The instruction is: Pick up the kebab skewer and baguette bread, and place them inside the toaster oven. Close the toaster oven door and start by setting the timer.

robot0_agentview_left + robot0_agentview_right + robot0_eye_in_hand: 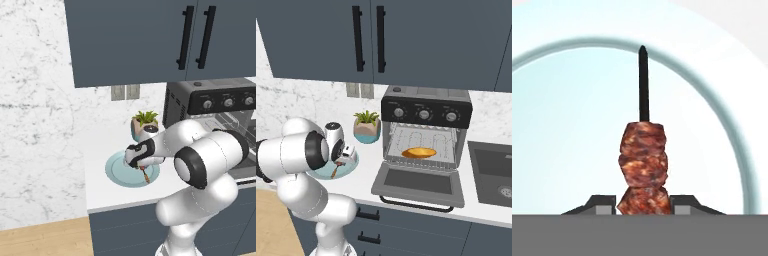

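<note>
Gripper (643, 207) is down over the pale blue plate (116, 172), which sits near the left end of the white counter (100, 192), toward its front edge. Fingers (594, 206) pressed in on either side of the lowest meat chunk of the kebab skewer (643, 165); jaws narrow, clamped on the skewer. In the hand view the skewer's bare dark tip runs away from the gripper and ends just inside the plate's raised rim. Three reddish-brown chunks are stacked along the stick next to the fingers.

From the left base view the skewer (146, 175) hangs just below the gripper (140, 167), over the right part of the plate. Whether its far end touches the plate cannot be told. The right base view gives the same: skewer (335, 171) under the gripper (341, 162), plate (351, 167) beneath.

Toaster oven (426, 112) stands on the counter to the right of the plate, back against the wall. Toaster oven door (418, 182) is dropped open, lying flat toward the counter's front edge. Baguette bread (418, 152) lies on the wire rack (406, 137) inside the oven, roughly centred.

A small potted plant (367, 127) stands between plate and oven, toward the back of the counter. A sink (491, 170) is at the counter's right end.
</note>
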Controlling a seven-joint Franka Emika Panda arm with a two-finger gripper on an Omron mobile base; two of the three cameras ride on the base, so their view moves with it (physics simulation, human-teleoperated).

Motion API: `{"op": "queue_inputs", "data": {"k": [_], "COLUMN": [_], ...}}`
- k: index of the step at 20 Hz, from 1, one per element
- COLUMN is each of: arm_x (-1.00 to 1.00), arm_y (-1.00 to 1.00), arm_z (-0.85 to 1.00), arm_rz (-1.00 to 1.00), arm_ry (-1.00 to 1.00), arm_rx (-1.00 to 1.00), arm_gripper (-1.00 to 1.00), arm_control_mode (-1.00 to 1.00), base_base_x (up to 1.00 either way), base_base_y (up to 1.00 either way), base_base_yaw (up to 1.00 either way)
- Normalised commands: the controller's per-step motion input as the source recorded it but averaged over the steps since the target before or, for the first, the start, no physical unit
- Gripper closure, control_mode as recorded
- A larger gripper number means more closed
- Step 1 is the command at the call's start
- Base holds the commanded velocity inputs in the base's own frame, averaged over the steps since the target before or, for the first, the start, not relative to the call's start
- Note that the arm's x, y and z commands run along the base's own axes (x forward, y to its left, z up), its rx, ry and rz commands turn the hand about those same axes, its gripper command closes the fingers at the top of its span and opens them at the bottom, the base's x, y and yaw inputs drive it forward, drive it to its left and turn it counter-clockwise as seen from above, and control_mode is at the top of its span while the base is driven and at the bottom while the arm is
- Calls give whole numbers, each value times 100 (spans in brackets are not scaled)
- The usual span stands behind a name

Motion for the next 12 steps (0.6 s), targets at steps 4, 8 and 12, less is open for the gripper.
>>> {"op": "queue_inputs", "data": {"k": [4,8,12], "arm_x": [0,0,0], "arm_y": [0,0,0], "arm_z": [0,0,16], "arm_rz": [0,0,0], "arm_ry": [1,1,0], "arm_rx": [0,3,5], "arm_gripper": [100,100,100], "arm_control_mode": [-100,-100,-100], "base_base_x": [0,0,0], "base_base_y": [0,0,0], "base_base_yaw": [0,0,0]}}
